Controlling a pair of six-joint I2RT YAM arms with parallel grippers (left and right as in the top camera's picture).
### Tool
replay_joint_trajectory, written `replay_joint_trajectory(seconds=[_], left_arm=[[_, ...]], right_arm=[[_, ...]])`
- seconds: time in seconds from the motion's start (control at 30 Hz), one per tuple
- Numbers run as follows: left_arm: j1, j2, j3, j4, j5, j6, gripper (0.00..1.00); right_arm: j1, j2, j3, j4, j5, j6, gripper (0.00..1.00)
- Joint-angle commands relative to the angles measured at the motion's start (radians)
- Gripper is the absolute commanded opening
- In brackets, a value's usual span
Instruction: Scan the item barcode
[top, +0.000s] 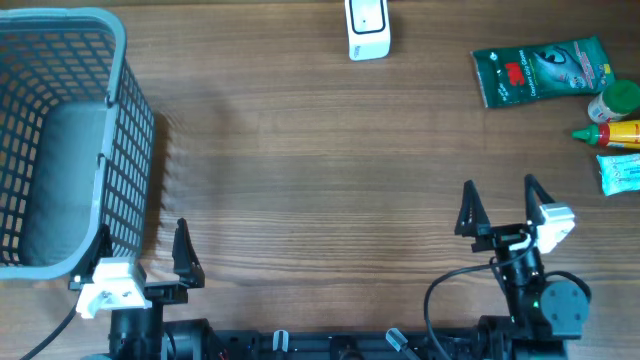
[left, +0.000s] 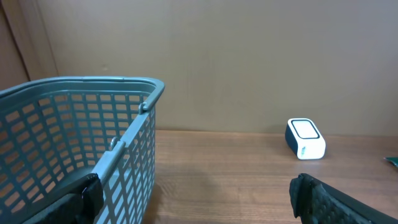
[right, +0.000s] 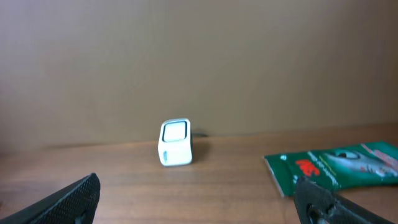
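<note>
Both pairs of jaws stand spread and empty; the flat green plastic packet lies far right, well apart from the small white box scanner. We risk dragging the yellow green-tipped bottle near it, or presenting the barcode face-down

The left tool has two slim, pointed black fingers mounted on a white plastic block. The right tool looks the same, with its white block at one side. A thin black cable loops beside a round black joint housing of this arm.
</note>
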Motion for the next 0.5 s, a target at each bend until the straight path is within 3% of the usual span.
replay_joint_trajectory(seconds=[0.0, 0.47], left_arm=[[0.008, -0.007, -0.002, 0.003, -0.003, -0.01, 1.0], [0.008, -0.007, -0.002, 0.003, -0.003, -0.01, 1.0]], right_arm=[[0.005, -0.017, -0.069, 0.024, 0.006, -0.013, 1.0], [0.005, -0.017, -0.14, 0.05, 0.04, -0.012, 1.0]])
